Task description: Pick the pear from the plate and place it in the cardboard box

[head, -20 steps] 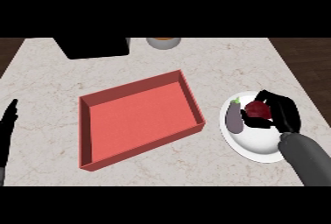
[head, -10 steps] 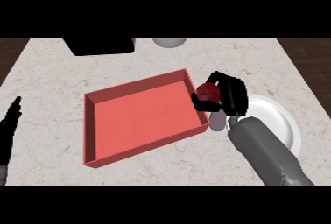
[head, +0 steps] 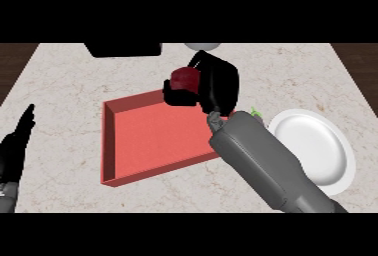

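A dark red pear (head: 184,79) sits in my right hand (head: 215,85), whose fingers are curled round it. The hand hangs above the far right corner of the shallow red box (head: 108,150), which lies tilted in the middle of the counter. My grey right forearm crosses the box's right wall and hides it. To the right lies the white plate (head: 314,150); its visible part is bare. A small green tip (head: 255,113) pokes out beside the forearm at the plate's left edge. My left hand (head: 16,145) rests open at the left edge, fingers up.
A black block (head: 122,48) stands at the counter's far edge, left of centre. A grey round object (head: 204,46) sits beside it, just behind my right hand. Dark floor shows past the counter's left and right far corners.
My right hand has lifted the pear off the plate and carried it left to the box's far right corner. The left hand has stayed at rest.
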{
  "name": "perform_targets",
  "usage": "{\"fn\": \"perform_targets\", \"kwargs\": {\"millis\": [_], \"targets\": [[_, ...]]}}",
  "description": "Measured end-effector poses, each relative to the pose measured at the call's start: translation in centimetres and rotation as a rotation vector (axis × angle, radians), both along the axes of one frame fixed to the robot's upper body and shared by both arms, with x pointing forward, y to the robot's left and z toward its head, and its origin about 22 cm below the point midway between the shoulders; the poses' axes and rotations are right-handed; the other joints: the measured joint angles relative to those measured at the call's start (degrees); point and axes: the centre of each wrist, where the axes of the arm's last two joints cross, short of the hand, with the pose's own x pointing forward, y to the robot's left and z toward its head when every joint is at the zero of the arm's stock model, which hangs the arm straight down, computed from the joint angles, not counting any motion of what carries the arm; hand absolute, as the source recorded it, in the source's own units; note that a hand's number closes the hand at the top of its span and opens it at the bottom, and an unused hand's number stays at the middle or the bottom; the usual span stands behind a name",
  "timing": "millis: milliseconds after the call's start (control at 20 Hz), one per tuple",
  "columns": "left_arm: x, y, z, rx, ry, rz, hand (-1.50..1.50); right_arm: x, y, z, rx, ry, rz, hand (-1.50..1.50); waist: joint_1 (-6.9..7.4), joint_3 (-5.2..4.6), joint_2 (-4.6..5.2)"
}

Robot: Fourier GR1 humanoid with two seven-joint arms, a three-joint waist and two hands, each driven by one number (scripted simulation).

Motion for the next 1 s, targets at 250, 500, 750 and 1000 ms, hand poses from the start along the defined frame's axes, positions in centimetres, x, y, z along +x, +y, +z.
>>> {"fn": "perform_targets", "kwargs": {"millis": [250,500,750,1000], "targets": [[0.8,-0.6,0.9,-0.005,-0.019,-0.033,0.00,-0.1,2.1,3.2,0.010,0.029,-0.055,1.50,2.04,0.18,1.02],[1.7,-1.6,0.9,-0.001,-0.032,-0.055,0.00,2.3,2.2,3.4,0.010,0.072,-0.104,1.50,3.21,0.24,1.62],[1.7,-1.9,1.1,0.003,-0.040,-0.083,0.00,4.5,1.5,1.5,-0.006,0.124,-0.180,-1.50,4.51,0.26,2.06],[2.3,-2.2,1.2,-0.001,-0.041,-0.100,0.00,5.6,0.6,0.2,0.091,0.202,-0.233,-1.50,5.54,0.27,2.41]]}}
